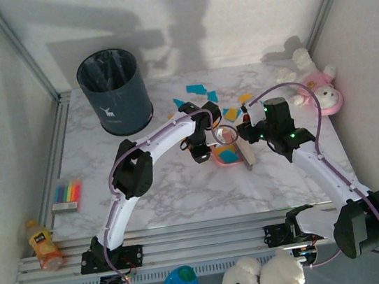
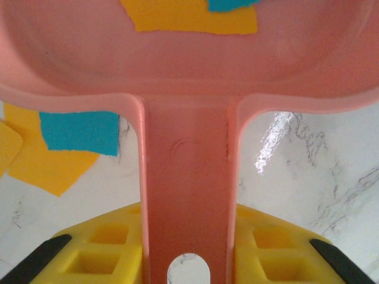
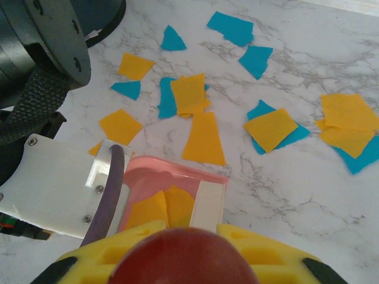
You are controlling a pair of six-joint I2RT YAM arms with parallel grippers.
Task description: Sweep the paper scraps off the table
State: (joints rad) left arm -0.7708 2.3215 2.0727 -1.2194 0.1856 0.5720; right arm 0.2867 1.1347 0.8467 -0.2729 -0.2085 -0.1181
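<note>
- Nearest the lens in the left wrist view is the handle of the pink dustpan (image 2: 189, 177), running up the centre of the frame. My left tool (image 2: 189, 260) is clamped on it from both sides.
- Nearest the lens in the right wrist view is a dark red rounded grip, judged to be the brush (image 3: 177, 251). My right tool (image 3: 186, 275) is closed around it.
- Step in hand, as judged: sweeping. A few paper scraps (image 3: 204, 139) lie in the pan. Most are loose on the surface (image 1: 174, 186), across the upper half of the right wrist frame.
- Next move calls for the brush beyond the nearest loose scraps, drawn toward the pan mouth, with the pan lip flat on the surface.
- Hard to make out: the bristles are largely hidden behind my right tool. The pan's front lip is cut off at the top of the left wrist frame. The number of scraps inside cannot be counted.
</note>
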